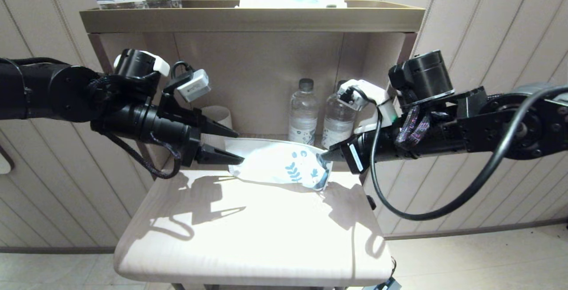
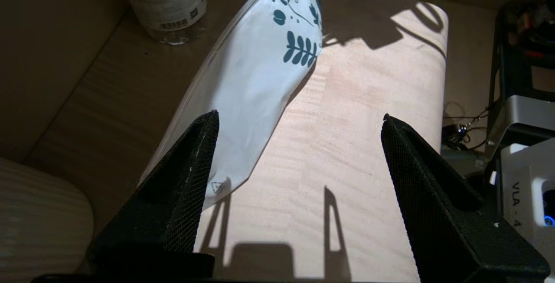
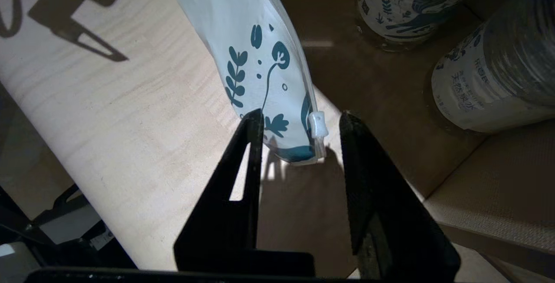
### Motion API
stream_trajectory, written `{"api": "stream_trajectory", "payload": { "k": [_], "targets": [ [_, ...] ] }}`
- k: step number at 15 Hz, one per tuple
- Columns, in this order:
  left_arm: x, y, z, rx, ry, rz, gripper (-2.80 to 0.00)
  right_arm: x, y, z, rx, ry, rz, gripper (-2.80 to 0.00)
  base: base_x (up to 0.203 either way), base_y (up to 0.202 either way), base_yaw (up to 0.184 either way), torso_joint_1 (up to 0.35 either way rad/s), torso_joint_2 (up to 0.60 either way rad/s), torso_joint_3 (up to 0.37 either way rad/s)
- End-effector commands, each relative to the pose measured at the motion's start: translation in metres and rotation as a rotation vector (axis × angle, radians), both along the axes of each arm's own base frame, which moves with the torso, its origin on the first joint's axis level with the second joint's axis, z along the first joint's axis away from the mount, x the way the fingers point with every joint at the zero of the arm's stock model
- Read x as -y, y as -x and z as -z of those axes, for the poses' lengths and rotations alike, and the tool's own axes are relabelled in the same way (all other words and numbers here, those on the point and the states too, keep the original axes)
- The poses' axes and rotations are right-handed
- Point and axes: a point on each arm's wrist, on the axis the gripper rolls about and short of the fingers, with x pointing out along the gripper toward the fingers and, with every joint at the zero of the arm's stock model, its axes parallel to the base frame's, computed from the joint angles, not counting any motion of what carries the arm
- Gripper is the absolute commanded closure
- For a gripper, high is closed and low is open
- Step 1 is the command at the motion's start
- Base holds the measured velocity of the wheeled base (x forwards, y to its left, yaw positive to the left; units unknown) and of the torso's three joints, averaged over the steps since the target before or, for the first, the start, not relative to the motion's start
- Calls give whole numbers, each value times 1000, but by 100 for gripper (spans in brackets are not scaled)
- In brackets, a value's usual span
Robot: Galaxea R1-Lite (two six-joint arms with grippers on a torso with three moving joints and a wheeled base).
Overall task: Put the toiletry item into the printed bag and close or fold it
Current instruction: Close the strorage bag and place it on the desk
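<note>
Looking at the frosted-white translucent plastic pouch with dark teal leaf and flower prints [image 1: 277, 163], we use it as our landmark: it lies flat across the back of the pale wooden table top [image 1: 248, 232], printed end toward the robot's right.

Left gripper [image 1: 234, 147] sits at the plain end of the pouch. Its black fingers are spread wide apart; in the left wrist view one finger [image 2: 182, 183] overlaps the plain end and the other [image 2: 429, 192] is well off to the side over bare wood. We cannot tell if the near finger touches the plastic.

Right gripper [image 1: 326, 156] is at the printed end. Its fingers are parted with a moderate gap, and the pouch corner with the small white zip slider [image 3: 317, 123] lies between them. One finger [image 3: 249, 153] is just beside the leaf print. Nothing is clamped as far as we see.

Two clear plastic water bottles with printed labels [image 1: 320, 119] stand just behind the pouch, in the brown shelf recess [image 1: 253, 72].

We do not see the thin white stick; whether it is inside the pouch we cannot tell.
</note>
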Motion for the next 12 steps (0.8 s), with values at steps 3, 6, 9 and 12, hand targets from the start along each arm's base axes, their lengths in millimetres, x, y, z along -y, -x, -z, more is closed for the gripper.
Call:
{"api": "stream_trajectory", "payload": {
  "k": [3,6,9,12],
  "targets": [
    [-4,15,-12,35,12,10,-280,-1,2,-2,5,-9,4,-280,0,0,0,0,0,0],
    [-7,25,-21,55,19,11,-280,2,15,-12,33,-17,-4,0,0,0,0,0,0,0],
    [-13,43,-39,97,26,-1,0,5,49,-33,94,-41,-42,-280,0,0,0,0,0,0],
    [-26,89,-67,137,-40,-94,0,18,97,-56,172,-56,-28,-280,0,0,0,0,0,0]
  ]
}}
